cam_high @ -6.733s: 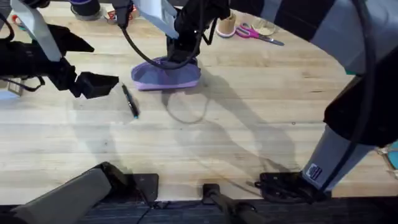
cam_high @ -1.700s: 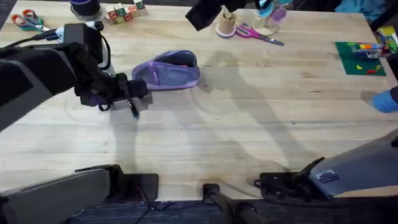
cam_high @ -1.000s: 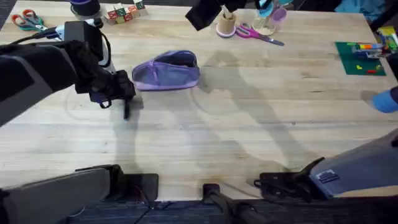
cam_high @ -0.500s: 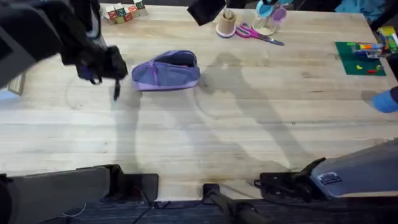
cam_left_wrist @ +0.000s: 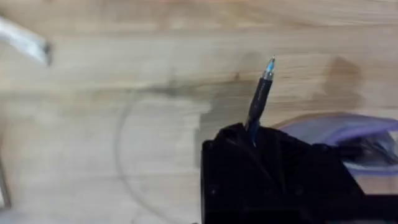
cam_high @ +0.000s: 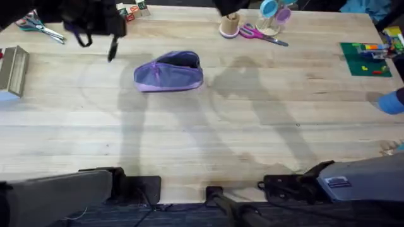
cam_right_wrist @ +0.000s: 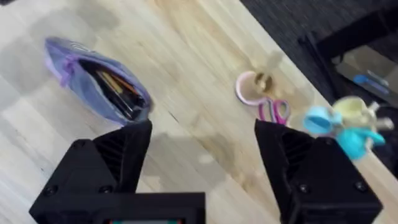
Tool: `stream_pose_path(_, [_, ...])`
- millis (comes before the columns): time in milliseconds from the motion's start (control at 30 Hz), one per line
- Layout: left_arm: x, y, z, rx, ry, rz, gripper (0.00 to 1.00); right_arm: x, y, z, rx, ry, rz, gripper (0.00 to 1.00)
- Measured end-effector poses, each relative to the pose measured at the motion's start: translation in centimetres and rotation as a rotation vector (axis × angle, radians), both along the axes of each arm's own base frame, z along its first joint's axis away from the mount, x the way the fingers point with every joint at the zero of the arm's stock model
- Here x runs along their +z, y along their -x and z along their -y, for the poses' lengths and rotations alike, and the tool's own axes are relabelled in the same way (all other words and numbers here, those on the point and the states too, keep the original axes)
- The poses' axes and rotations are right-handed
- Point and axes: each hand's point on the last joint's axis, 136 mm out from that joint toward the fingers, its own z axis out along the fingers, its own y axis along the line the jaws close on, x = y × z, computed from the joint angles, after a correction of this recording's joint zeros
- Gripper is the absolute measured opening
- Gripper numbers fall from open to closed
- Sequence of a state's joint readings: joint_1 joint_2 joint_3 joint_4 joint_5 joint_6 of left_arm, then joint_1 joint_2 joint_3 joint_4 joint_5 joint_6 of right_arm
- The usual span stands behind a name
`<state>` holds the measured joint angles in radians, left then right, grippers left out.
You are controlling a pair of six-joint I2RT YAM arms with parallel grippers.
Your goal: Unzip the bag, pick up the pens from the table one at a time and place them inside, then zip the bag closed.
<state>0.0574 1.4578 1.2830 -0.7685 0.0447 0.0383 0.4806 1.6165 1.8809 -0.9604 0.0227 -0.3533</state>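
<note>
Along the far edge we see pink scissors (cam_high: 264,34) beside a small tan pot (cam_high: 230,25), toy blocks (cam_high: 125,11), a green mat (cam_high: 365,60) with coloured pieces, and a metal box (cam_high: 12,70) at left

We see matte black, blocky fingers on the right gripper (cam_right_wrist: 202,165) and left gripper (cam_left_wrist: 273,168); grey arm links rise from black bases.

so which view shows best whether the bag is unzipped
The right wrist view: it looks into the bag, open along its top with items visible inside. Overhead, the bag shows a dark gap at its top. The left wrist view catches a blurred purple edge.
</note>
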Motion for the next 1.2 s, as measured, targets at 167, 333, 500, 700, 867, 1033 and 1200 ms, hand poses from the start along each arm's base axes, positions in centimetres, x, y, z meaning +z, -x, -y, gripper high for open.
stream_pose_path(167, [3.3,-0.8,6.1,-0.282,-0.052,0.137,0.042,1.4,0.6,3.9,-0.098,-0.021,-0.006,0.996])
stream_pose_path(333, [6.1,-1.0,12.6,-0.537,-0.038,0.277,0.042,1.8,1.4,6.6,-0.165,-0.022,-0.025,0.996])
stream_pose_path(500, [6.7,0.5,17.0,-0.771,-0.031,0.331,0.043,2.4,2.1,8.7,-0.228,-0.037,-0.029,0.996])
stream_pose_path(700, [5.7,1.3,19.4,-0.924,0.005,0.333,0.043,4.3,3.0,10.6,-0.282,-0.072,0.016,0.996])
stream_pose_path(867, [2.7,1.1,21.0,-1.032,0.056,0.28,0.043,5.0,3.4,10.9,-0.288,-0.083,0.035,0.996])
stream_pose_path(1033, [0.4,1.0,21.8,-1.091,0.09,0.237,0.043,5.0,3.4,10.9,-0.289,-0.083,0.035,0.996])
stream_pose_path(1200, [-1.7,1.4,21.8,-1.105,0.111,0.165,0.043,5.0,3.4,10.9,-0.289,-0.083,0.035,0.996])
